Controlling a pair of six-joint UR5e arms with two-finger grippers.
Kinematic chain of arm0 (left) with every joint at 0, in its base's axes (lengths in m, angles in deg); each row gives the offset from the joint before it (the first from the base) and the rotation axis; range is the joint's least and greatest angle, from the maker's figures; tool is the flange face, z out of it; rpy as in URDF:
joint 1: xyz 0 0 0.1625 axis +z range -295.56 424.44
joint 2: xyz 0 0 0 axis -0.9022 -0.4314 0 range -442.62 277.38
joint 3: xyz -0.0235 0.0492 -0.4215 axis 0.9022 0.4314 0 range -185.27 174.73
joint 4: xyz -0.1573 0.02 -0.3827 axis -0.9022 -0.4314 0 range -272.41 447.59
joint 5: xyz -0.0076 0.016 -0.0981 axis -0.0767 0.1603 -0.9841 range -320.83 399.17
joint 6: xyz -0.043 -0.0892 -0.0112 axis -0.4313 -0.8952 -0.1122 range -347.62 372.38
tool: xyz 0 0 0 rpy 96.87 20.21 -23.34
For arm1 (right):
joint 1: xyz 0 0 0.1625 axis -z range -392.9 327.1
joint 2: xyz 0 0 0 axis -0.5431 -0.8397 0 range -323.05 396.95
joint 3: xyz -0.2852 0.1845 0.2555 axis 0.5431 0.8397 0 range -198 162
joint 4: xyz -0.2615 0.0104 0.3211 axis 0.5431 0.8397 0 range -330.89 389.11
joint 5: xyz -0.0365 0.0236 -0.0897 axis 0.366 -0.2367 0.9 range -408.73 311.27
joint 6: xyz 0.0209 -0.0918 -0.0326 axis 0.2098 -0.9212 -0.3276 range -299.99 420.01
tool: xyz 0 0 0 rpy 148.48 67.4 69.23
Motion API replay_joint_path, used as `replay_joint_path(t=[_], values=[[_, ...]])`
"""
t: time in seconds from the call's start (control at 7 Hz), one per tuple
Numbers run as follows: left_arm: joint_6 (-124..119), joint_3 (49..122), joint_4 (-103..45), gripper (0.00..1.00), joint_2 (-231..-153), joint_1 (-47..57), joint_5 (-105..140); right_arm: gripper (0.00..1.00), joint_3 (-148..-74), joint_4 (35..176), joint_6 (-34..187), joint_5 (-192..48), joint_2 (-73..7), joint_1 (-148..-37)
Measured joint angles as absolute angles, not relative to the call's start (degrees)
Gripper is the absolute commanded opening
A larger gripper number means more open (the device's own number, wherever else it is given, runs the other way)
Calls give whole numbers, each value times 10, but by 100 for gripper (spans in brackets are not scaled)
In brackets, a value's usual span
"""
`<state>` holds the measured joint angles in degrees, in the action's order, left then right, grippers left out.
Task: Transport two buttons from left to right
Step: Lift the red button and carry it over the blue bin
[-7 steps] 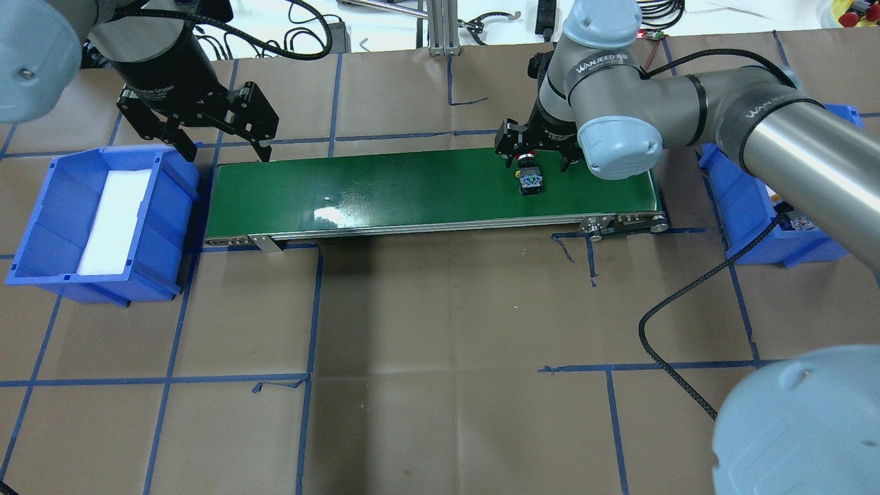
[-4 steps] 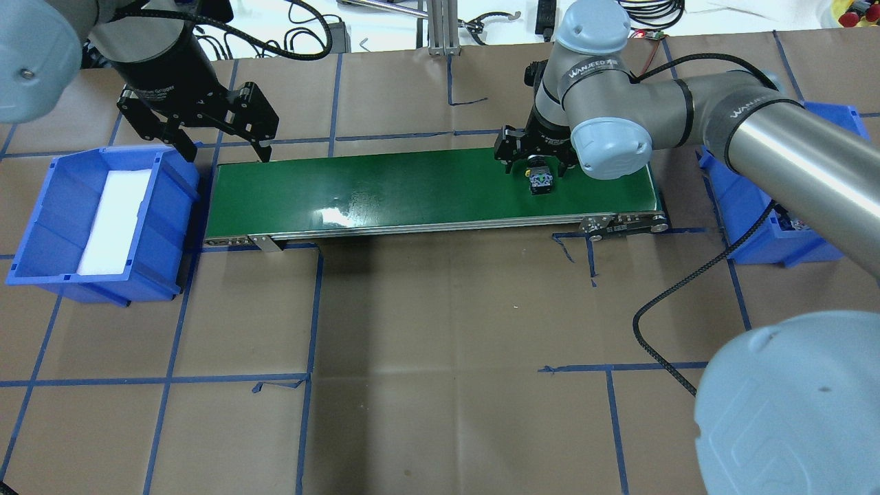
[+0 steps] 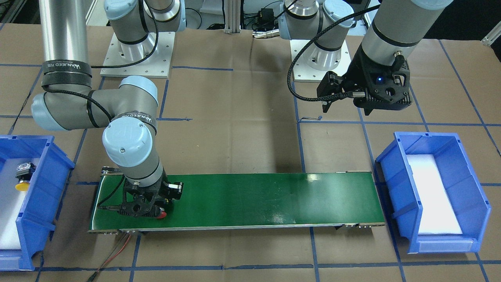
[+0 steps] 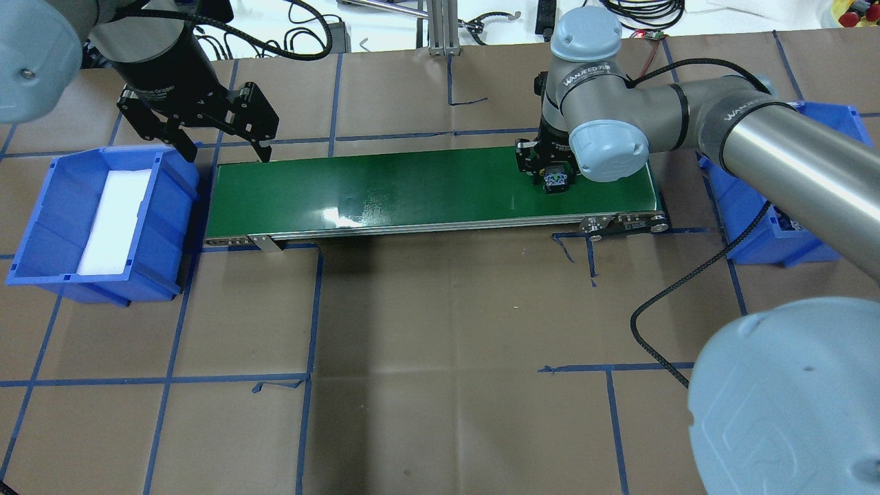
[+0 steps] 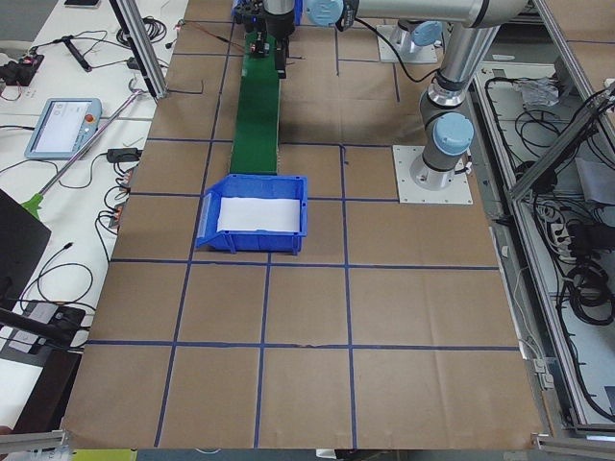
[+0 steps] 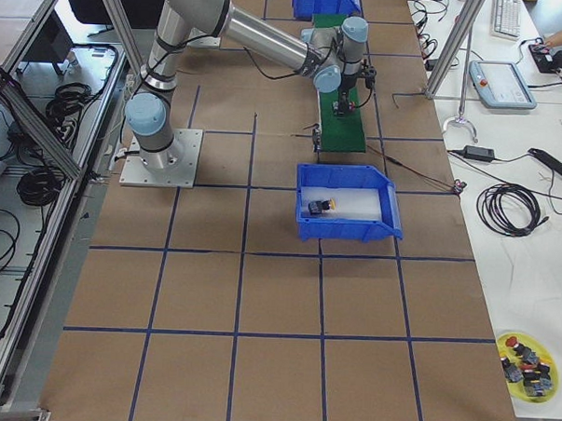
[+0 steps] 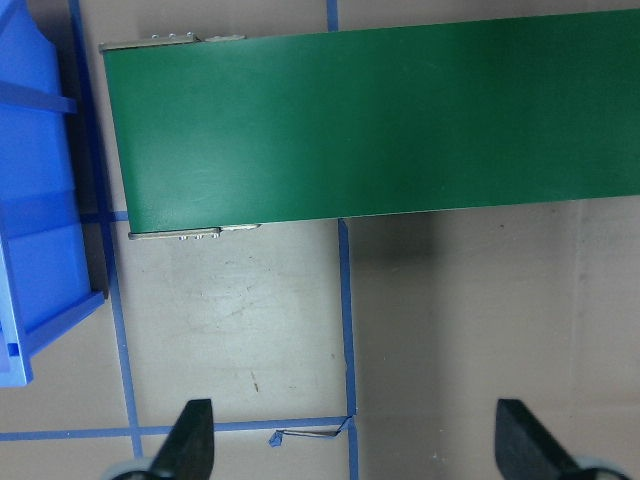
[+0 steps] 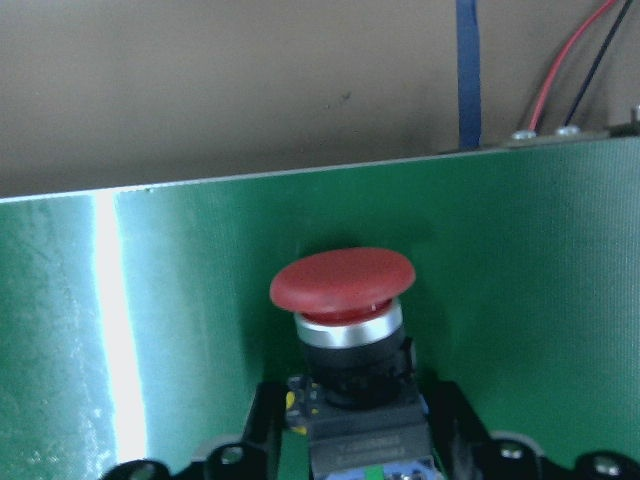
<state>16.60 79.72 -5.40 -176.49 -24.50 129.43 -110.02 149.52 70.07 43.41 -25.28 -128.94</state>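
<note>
The red-capped button [image 8: 342, 280] lies on its side on the green belt [image 4: 412, 185] near its right end, cap pointing at the belt's far edge; its cap also shows in the front view [image 3: 161, 215]. My right gripper [image 4: 553, 177] is down on the belt, its fingers [image 8: 250, 440] closing around the button's black block. The yellow-capped button [image 3: 21, 176] lies in the right blue bin [image 3: 39, 172], and also shows in the right side view [image 6: 320, 206]. My left gripper [image 4: 227, 152] is open and empty, hovering behind the belt's left end.
The left blue bin [image 4: 41, 227] holds only a white foam pad. The right bin [image 4: 756, 206] stands just past the belt's right end. A black cable [image 4: 660, 309] loops over the table by the right arm. A dish of spare buttons [image 6: 526, 356] stands far off.
The red button has travelled right along the belt. My right gripper followed it, came lower and narrowed its fingers around the block. My left arm has not moved.
</note>
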Motion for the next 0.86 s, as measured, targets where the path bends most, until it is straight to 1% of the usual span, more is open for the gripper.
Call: replay_joint_path(t=[0.29, 0.57, 0.86], values=[[166, 797, -54, 100, -1765, -245, 1294, 1, -1085, 1463, 665, 457, -262, -1286], [166, 797, -54, 100, -1765, -245, 1294, 2, -1045, 1411, 612, 504, -286, -1268], [166, 797, -54, 100, -1765, -245, 1294, 2, -1015, 1348, 543, 503, -328, -1208]])
